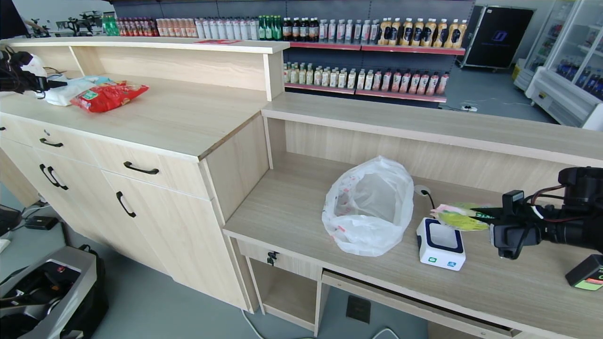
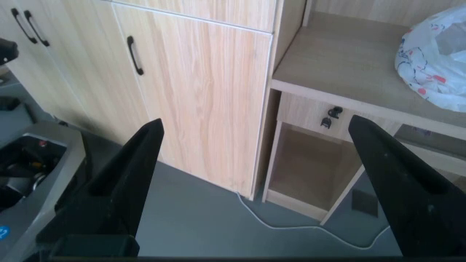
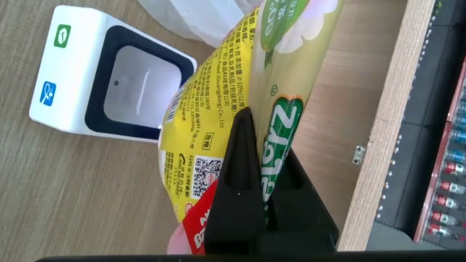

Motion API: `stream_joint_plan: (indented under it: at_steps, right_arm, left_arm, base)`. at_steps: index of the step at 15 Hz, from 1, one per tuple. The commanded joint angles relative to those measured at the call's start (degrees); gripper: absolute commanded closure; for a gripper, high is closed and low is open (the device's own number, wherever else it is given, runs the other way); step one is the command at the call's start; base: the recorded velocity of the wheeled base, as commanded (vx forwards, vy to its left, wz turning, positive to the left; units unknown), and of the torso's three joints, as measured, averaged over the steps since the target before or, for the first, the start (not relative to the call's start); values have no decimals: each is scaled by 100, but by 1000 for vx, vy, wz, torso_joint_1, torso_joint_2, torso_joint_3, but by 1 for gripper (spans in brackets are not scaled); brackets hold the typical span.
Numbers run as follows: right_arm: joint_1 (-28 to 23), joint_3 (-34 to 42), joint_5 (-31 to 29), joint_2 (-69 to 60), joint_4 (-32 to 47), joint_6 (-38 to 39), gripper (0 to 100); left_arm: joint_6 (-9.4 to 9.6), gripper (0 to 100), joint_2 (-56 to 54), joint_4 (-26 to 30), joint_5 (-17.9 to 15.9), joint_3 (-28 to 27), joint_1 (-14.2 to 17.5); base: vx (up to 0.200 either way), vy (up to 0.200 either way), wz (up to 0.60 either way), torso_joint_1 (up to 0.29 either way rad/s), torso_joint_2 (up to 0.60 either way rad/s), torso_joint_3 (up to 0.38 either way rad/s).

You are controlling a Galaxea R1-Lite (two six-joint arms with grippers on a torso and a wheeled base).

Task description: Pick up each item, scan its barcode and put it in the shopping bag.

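My right gripper (image 1: 481, 213) (image 3: 251, 138) is shut on a yellow and green snack packet (image 1: 458, 217) (image 3: 233, 109), held just above the desk beside the white barcode scanner (image 1: 440, 244) (image 3: 109, 84). The white plastic shopping bag (image 1: 370, 207) (image 2: 437, 51) stands open to the left of the scanner. A red packet (image 1: 108, 95) and a white packet (image 1: 63, 93) lie on the higher counter at the far left. My left gripper (image 2: 255, 189) hangs open and holds nothing, low in front of the cabinet doors (image 2: 204, 87).
A small black and green device (image 1: 586, 273) lies at the desk's right edge. A cable plugs into a grommet (image 1: 424, 191) behind the scanner. A raised wooden ledge (image 1: 424, 122) backs the desk. A grey and black machine (image 1: 47, 292) sits on the floor.
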Motion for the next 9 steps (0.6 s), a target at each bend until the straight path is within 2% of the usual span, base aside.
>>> stream_joint_plan:
  at_steps: [1,2,4,7,9]
  right_arm:
    - [116,-112,-15,-567,416,428,100]
    - [230,-147,-50,-989,715,964,100]
    - [388,-24,-507,-2465,1269,2985,100]
    - [362,143,-1403,-3757,2086,5683,100]
    - [151,214,-1509,-4012,2244,6431,100]
  left_arm:
    - [-2,0,-2,0,2,0,2]
    - [-2,0,-2,0,2,0,2]
    - [-2,0,-2,0,2,0,2]
    - [-2,0,-2,0,2,0,2]
    - [-2,0,-2,0,2,0,2]
  base:
    - [0,0,0,0,0,0]
    - [0,0,0,0,0,0]
    - [0,0,0,0,0,0]
    - [0,0,0,0,0,0]
    - [0,0,0,0,0,0]
